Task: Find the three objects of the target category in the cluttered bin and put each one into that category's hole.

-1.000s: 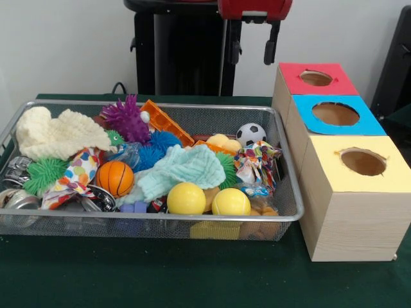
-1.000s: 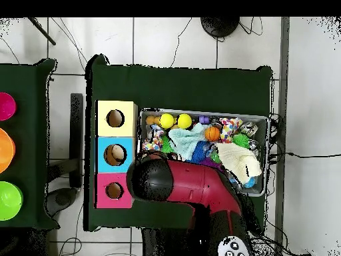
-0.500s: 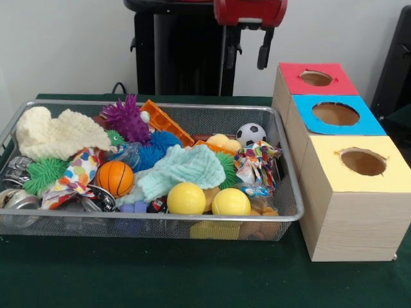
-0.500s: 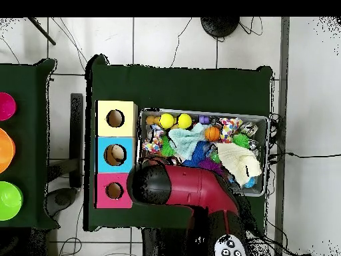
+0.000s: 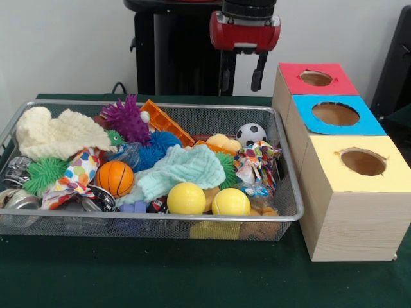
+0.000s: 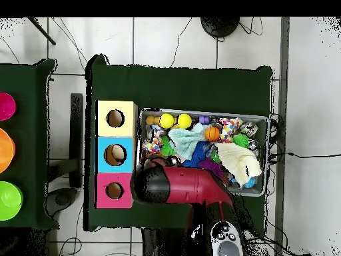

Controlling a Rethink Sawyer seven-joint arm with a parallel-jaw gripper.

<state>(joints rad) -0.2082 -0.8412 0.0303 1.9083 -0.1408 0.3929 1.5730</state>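
Note:
The wire mesh bin (image 5: 160, 217) sits on the green table, full of toys and cloths. In it lie two yellow balls (image 5: 186, 197) (image 5: 230, 201), a small basketball (image 5: 115, 178), a soccer ball (image 5: 250, 133), a purple spiky toy (image 5: 126, 119), a cream knit cloth (image 5: 54, 133) and a mint cloth (image 5: 186, 168). My gripper (image 5: 241, 80) hangs open and empty above the bin's far edge, left of the red box (image 5: 318, 78). In the overhead view the red arm (image 6: 186, 187) hides the gripper and part of the bin (image 6: 200, 112).
Three wooden boxes with holes stand right of the bin: red, blue (image 5: 335, 114) and yellow (image 5: 363, 162). The robot's black pedestal (image 5: 180, 51) rises behind the bin. A second table with coloured bowls (image 6: 6, 153) stands at the overhead view's left.
The gripper has come lower and shifted a little to the left in the front view. The things in the bin have not moved.

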